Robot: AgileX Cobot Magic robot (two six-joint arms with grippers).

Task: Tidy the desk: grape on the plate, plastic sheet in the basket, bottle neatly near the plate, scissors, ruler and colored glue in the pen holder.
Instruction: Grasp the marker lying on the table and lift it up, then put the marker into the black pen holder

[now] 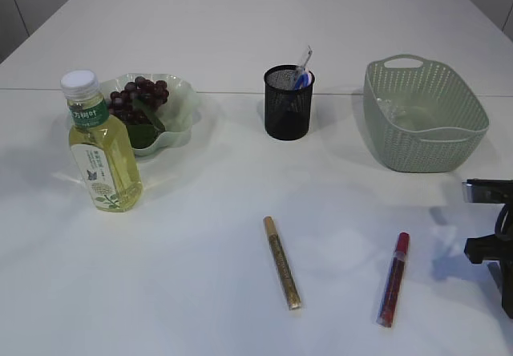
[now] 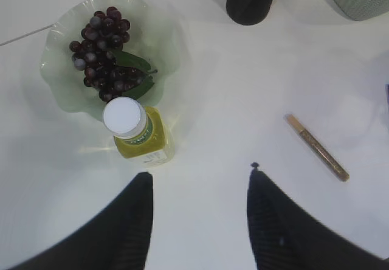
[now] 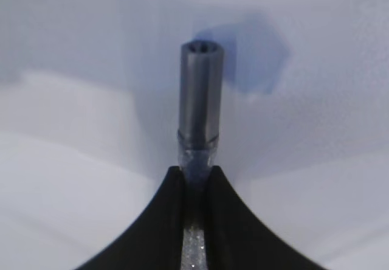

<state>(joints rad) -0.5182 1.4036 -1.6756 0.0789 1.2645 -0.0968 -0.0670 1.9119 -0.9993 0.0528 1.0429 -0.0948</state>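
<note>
Between the right gripper's [image 3: 196, 182] closed jaws sits a silver glitter glue pen [image 3: 201, 100], cap pointing outward.

left gripper [image 2: 197, 221] jaws apart, right gripper [image 3: 196, 179] jaws pinched narrow

The left tool [image 2: 200, 188] has two broad black fingers [image 2: 118, 233] that taper to rounded tips, their surface matte with a fine ribbed texture. A tiny black nub juts from the tip of one finger. The right tool [image 3: 196, 176] has matching black fingers [image 3: 155, 227] with smooth, inward-curving edges that narrow to slim tips. In the exterior view, part of the right arm [image 1: 495, 236] appears as black, blocky hardware with a flat dark bracket edged in pale grey at the top.
</note>
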